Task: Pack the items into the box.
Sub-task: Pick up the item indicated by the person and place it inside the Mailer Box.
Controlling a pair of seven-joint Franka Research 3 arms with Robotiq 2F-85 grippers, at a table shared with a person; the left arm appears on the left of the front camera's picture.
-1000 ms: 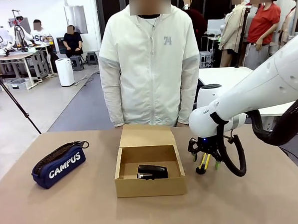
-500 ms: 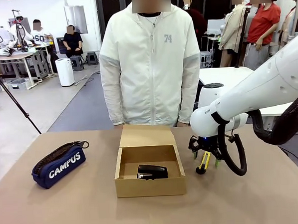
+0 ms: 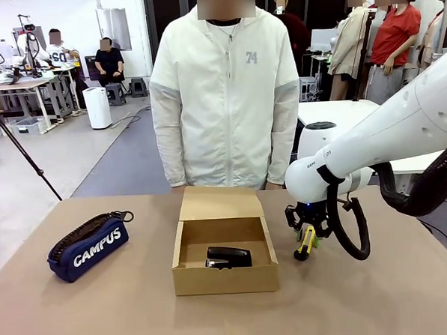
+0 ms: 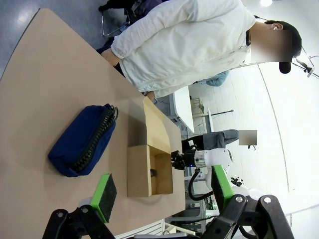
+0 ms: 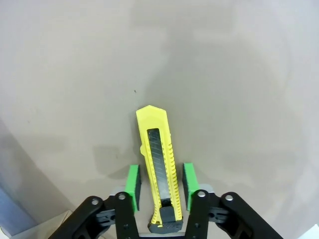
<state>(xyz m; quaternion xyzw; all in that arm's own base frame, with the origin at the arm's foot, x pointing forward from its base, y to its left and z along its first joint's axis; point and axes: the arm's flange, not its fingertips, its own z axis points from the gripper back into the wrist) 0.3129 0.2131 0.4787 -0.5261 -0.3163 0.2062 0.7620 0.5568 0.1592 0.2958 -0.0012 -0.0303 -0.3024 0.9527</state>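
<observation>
One down: the stapler [image 3: 229,256] lies in the box [image 3: 225,278]. Your right gripper [image 5: 160,182] brackets the utility knife [image 5: 159,169] at the box's 3 o'clock; whether it pinches, you cannot tell. The pouch [image 3: 89,246] waits at 9 o'clock. Your left gripper [image 4: 162,186] is spread, empty.

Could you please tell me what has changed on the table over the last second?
The right gripper, lowered over the utility knife to the right of the box, has closed in from wide apart until its green pads closely flank the knife; whether they already pinch it is unclear. The knife has not left the table. The stapler in the box, the pouch and the person stayed put.
</observation>
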